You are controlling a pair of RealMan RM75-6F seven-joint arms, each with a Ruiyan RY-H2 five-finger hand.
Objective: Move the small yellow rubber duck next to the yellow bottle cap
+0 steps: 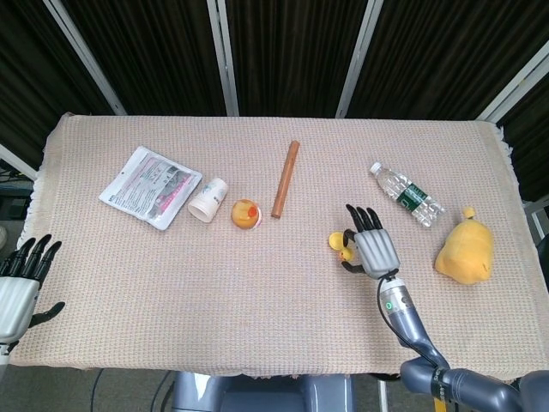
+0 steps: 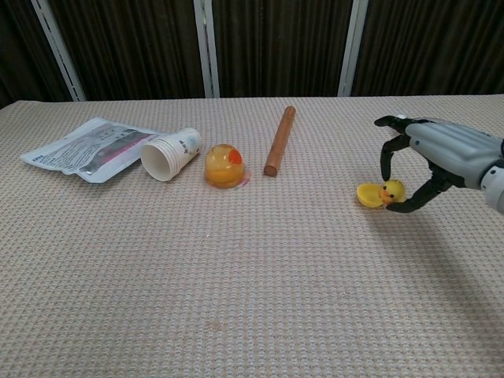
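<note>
The small yellow rubber duck [image 2: 391,190] is pinched between the thumb and a finger of my right hand [image 2: 429,160], just above the cloth. It sits right beside the yellow bottle cap [image 2: 368,194], on the cap's right edge. From the head view, the duck [image 1: 346,251] shows at the left of my right hand [image 1: 370,250], touching or almost touching the cap [image 1: 335,241]. My left hand [image 1: 19,285] hangs off the table's near left corner, fingers spread and holding nothing.
A brown wooden stick [image 1: 285,178], an orange-yellow ball [image 1: 245,214], a tipped paper cup [image 1: 208,200] and a foil packet [image 1: 151,185] lie at centre and left. A water bottle [image 1: 406,194] and a yellow plush toy [image 1: 465,248] lie at the right.
</note>
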